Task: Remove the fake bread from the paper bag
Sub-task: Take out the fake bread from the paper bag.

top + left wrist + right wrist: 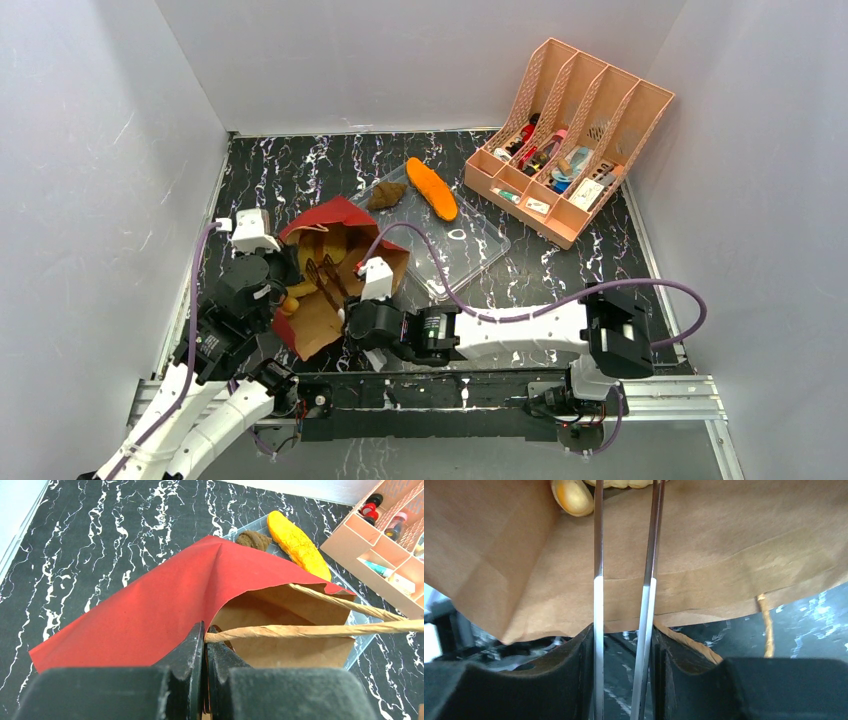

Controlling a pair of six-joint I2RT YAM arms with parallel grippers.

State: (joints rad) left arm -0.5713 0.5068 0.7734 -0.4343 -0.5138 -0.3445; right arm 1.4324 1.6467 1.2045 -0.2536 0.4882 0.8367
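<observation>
Fake bread [571, 496]: tan piece deep inside paper bag [150, 610], straight ahead of right gripper [623, 632], which pinches metal tongs [598, 555] pointing lengthwise into the bag mouth. Left gripper [205, 630] clamped on bag rim. Right arm nearer.

The paper bag's [322, 322] mouth is gaping toward the right hand [624, 650], whose tongs [598, 555] are reaching inside; twisted handles [310, 630] are crossing that opening. The clear tray [470, 250] is lying near the counter's middle, and the pink organizer [570, 130] is crowding the counter's [290, 170] far right.
</observation>
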